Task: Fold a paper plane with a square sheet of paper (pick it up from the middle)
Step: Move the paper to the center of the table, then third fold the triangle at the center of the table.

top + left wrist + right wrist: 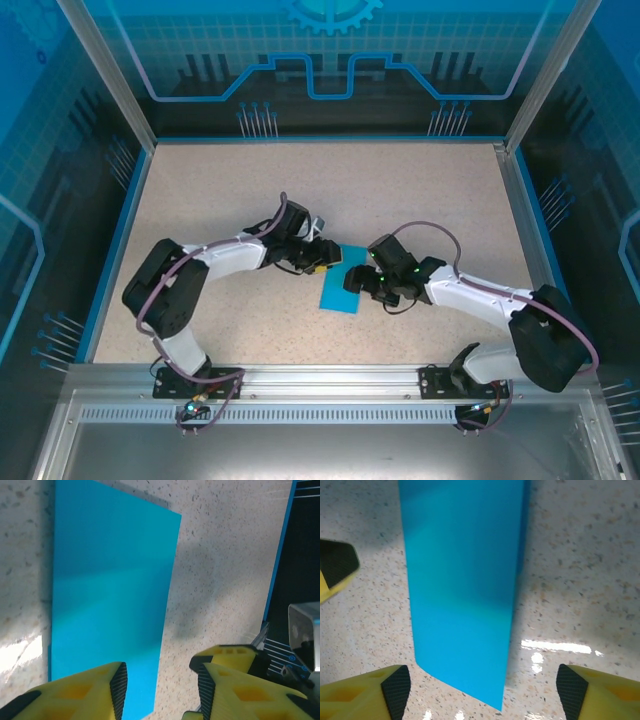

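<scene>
The sheet of paper [343, 282] is teal-blue and folded into a narrow oblong, lying on the speckled table between the two grippers. My left gripper [322, 256] hovers at its far-left end, and my right gripper [366, 281] sits at its right side. In the left wrist view the paper [110, 595] runs up from the left gripper [162, 690]. That gripper's jaws stand apart, one pad [119, 687] over the paper and the paper's long edge between them. In the right wrist view the paper [462, 590] lies ahead of the right gripper [482, 690], which is wide open and holds nothing.
A blue rim [115, 250] and glass walls enclose the speckled table [300, 190]. The blue side rail [280, 555] and a metal block [305, 635] lie right of the left gripper. One yellow finger of the left gripper [335, 570] shows at the right wrist view's left edge.
</scene>
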Action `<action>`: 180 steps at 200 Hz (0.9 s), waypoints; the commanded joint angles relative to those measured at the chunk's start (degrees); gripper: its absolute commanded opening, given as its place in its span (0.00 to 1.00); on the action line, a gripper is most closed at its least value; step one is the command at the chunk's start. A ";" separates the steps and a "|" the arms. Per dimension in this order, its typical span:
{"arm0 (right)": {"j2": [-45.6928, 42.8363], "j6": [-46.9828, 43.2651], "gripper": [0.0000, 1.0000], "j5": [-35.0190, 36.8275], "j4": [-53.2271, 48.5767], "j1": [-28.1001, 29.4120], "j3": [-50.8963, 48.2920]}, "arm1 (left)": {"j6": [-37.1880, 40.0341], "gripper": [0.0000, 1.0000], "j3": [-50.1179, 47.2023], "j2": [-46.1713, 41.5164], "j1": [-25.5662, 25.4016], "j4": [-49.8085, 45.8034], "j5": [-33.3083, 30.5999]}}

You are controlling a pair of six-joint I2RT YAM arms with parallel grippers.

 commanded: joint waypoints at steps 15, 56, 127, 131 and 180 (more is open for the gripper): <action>-0.09 2.80 0.75 -3.78 -0.16 -0.75 -1.30 | -1.24 0.44 3.24 4.05 -0.04 0.35 1.68; 2.15 3.69 0.67 -6.88 3.15 -0.59 -2.09 | -1.29 0.43 3.71 6.67 -0.10 -0.05 1.60; 4.59 5.83 0.58 -9.10 6.04 0.21 -3.44 | -0.56 0.42 4.07 8.48 -0.06 -2.11 0.07; 4.71 5.99 0.58 -9.50 6.42 0.24 -3.60 | -0.55 0.42 4.02 8.52 -0.11 -2.11 0.04; 5.82 8.36 0.55 -11.41 8.97 2.19 -4.55 | -0.53 0.42 3.93 8.89 -0.04 -2.19 -0.03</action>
